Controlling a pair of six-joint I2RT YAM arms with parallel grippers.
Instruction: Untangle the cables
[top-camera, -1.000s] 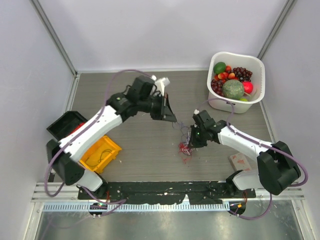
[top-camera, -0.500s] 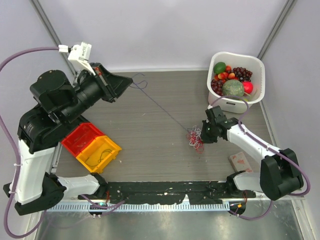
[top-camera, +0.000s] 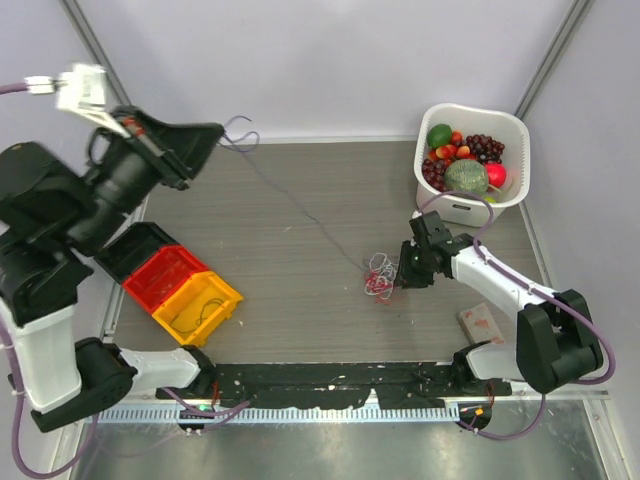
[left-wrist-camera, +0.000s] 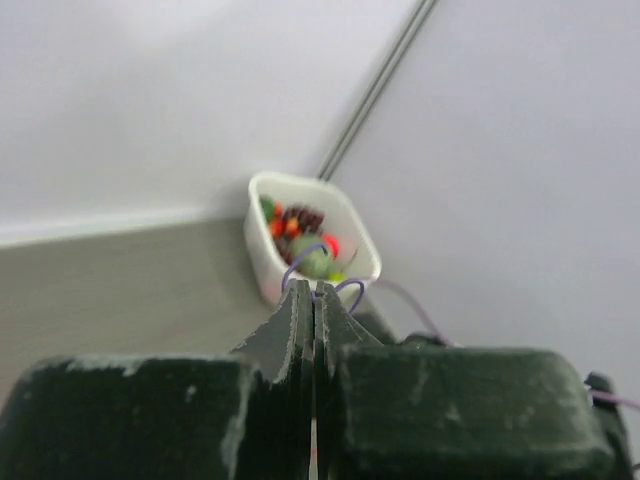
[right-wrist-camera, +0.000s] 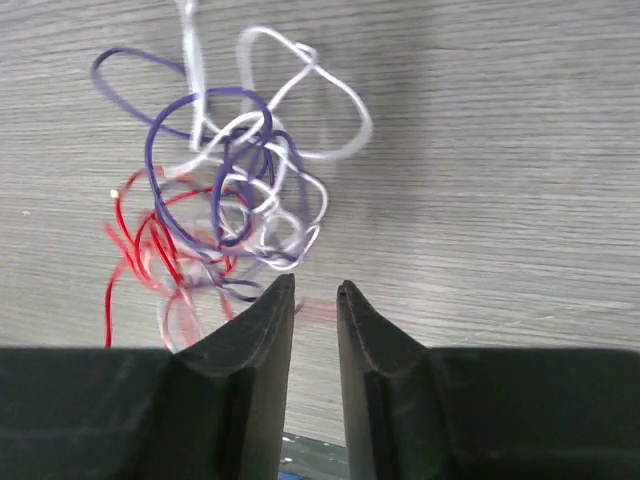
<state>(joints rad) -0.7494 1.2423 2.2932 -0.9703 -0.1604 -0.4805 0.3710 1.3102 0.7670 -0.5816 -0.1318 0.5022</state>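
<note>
1. The table is being used as the work surface. The cables are lying on it as a small knot of red, white and dark loops, right of its middle.
2. The left gripper is being held high over the far left corner. Its jaws are pressed together on the dark strand, whose free end is curling past the fingertips in two small loops.
3. The right gripper is being held low at the knot's edge with its jaws narrowly parted. Nothing is clearly being pinched between them, and a faint red blur at the tips cannot be made out.
4. The dark strand is being stretched in a nearly straight line from the left gripper down to the knot. The step in hand is judged to be drawing this one strand out.
5. For a clean pull, the knot is best pinned by its red or white loops, since unanchored it is likely to be dragged along.
6. The draw is best made slowly and along the strand's own line, so that loops are being slid open rather than cinched tight.
</note>
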